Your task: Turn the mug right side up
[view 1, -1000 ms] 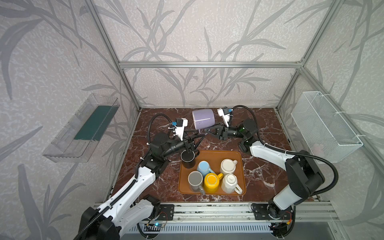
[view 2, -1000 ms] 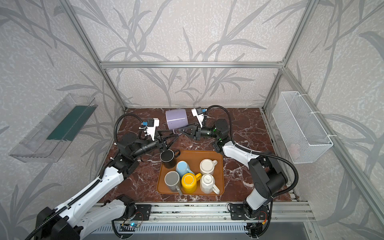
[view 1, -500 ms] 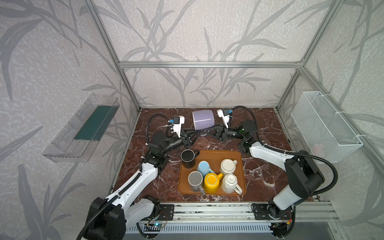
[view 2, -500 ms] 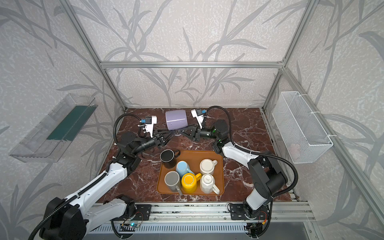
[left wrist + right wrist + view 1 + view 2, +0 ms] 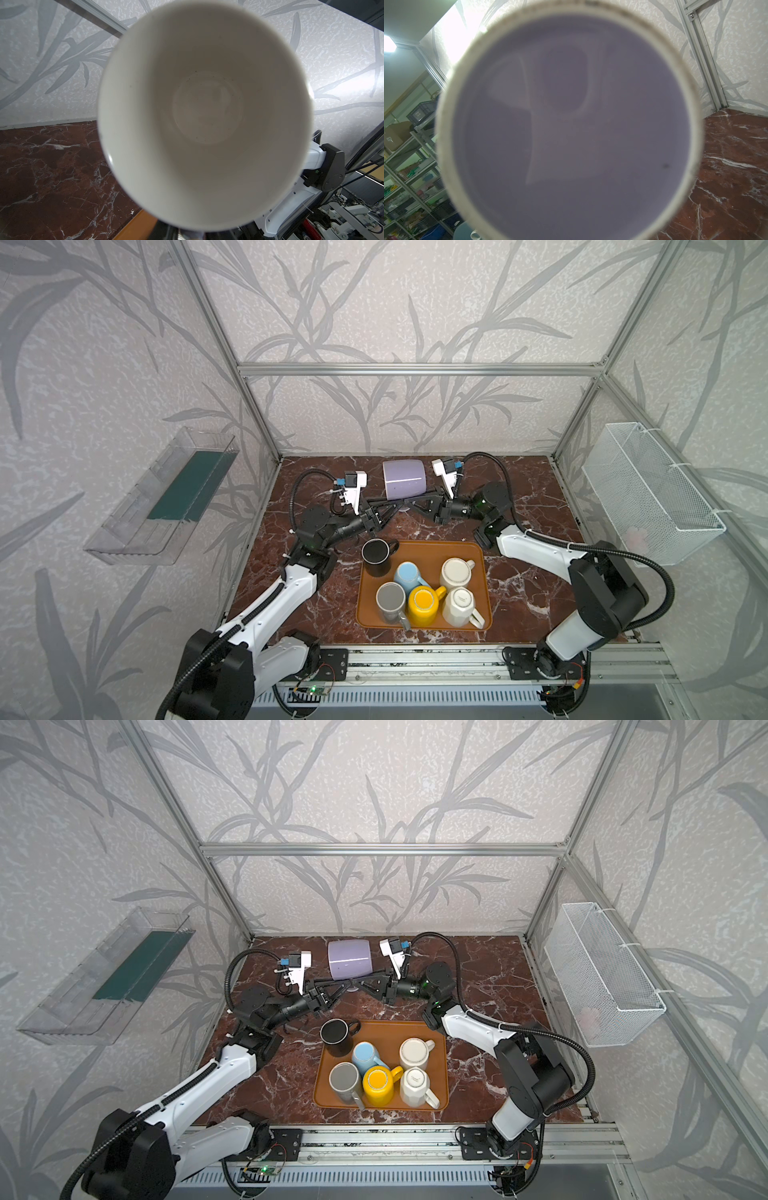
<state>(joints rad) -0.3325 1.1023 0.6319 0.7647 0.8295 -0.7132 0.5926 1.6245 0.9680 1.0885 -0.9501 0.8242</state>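
Observation:
The lavender mug [image 5: 404,484] [image 5: 349,959] hangs on its side above the back of the marble table, mouth toward the left arm. My left gripper [image 5: 395,507] [image 5: 345,983] reaches under it from the left. Its dark fingers [image 5: 166,233] are closing on the mug's handle. The left wrist view looks straight into the mug's white inside [image 5: 205,116]. My right gripper [image 5: 410,502] [image 5: 360,982] comes in from the right and is shut on the same handle. In the right wrist view the mug's lavender base [image 5: 571,128] hides those fingers.
An orange tray [image 5: 419,551] in front holds several mugs: black [image 5: 375,558], blue [image 5: 407,574], grey [image 5: 390,599], yellow [image 5: 424,603], two white [image 5: 455,572]. A wire basket [image 5: 648,489] hangs on the right wall, a clear shelf [image 5: 166,497] on the left.
My left gripper has shifted a little at the lavender mug and is closing on its handle. The right gripper has held the mug still.

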